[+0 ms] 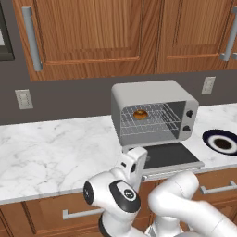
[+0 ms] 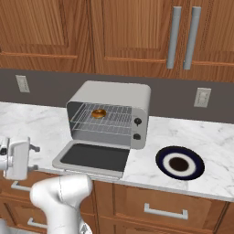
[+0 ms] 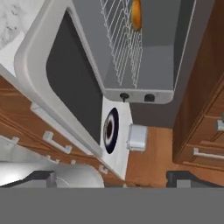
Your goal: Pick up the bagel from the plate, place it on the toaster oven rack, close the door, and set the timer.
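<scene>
Gripper (image 3: 109, 178): nearest the hand camera, its two dark finger tips at the bottom edge stand wide apart with nothing between them; released, and rolled so the kitchen looks turned sideways.
Arm: white glossy links with dark joints, lower centre of the left base view, below the counter edge.
Door (image 1: 169, 155): dropped flat in front of the oven, lower centre-right; light-grey frame around dark glass. Open so the cavity can be reached; judged the next thing to handle.
Bagel (image 1: 140, 114): golden-brown ring, centre of the left base view, resting on the toaster oven rack (image 1: 159, 121) toward its back left. Loading looks done.
Rack: thin silver parallel bars spanning the cavity's width.
Oven body (image 2: 119, 93): boxy matte grey with rounded corners, two dark knobs (image 2: 137, 128) on its right panel; the timer is presumably one.
Plate (image 2: 179, 162): round, navy rim, white band, dark centre, lower right of the right base view, bare on the counter (image 2: 36, 121).
Counter: white veined marble, smooth.
</scene>
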Tool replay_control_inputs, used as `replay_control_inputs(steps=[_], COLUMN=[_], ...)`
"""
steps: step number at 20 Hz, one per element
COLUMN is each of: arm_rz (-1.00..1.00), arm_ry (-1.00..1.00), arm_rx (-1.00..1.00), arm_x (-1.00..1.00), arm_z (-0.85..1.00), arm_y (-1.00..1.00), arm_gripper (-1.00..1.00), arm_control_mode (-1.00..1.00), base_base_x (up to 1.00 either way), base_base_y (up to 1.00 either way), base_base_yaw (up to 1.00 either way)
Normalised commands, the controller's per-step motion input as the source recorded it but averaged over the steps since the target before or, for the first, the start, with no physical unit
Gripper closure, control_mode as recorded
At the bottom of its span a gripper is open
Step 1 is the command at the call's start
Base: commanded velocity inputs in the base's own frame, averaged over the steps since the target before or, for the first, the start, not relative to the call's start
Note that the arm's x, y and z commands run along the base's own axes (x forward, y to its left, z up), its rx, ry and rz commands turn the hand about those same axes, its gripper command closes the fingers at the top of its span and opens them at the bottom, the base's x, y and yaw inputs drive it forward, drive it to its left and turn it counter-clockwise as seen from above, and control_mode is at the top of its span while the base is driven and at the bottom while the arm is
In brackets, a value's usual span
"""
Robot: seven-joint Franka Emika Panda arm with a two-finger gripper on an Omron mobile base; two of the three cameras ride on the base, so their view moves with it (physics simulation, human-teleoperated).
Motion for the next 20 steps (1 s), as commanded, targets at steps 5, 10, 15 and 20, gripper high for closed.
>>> replay_control_inputs(steps=[5,10,15,20], arm_rz=[0.00,0.00,0.00,0.00], arm_ry=[0.10,0.16,0.18,0.11], arm_rx=[-0.05,-0.02,-0.02,-0.01], arm_x=[0.22,0.27,0.25,0.25], arm_z=[-0.09,-0.23,-0.40,-0.41], arm_y=[0.00,0.00,0.00,0.01], arm_gripper=[-1.00,-1.00,-1.00,-1.00], arm_control_mode=[-1.00,-1.00,-1.00,-1.00], base_base_x=[0.00,0.00,0.00,0.00], base_base_y=[0.00,0.00,0.00,0.00], base_base_yaw=[0.00,0.00,0.00,0.00])
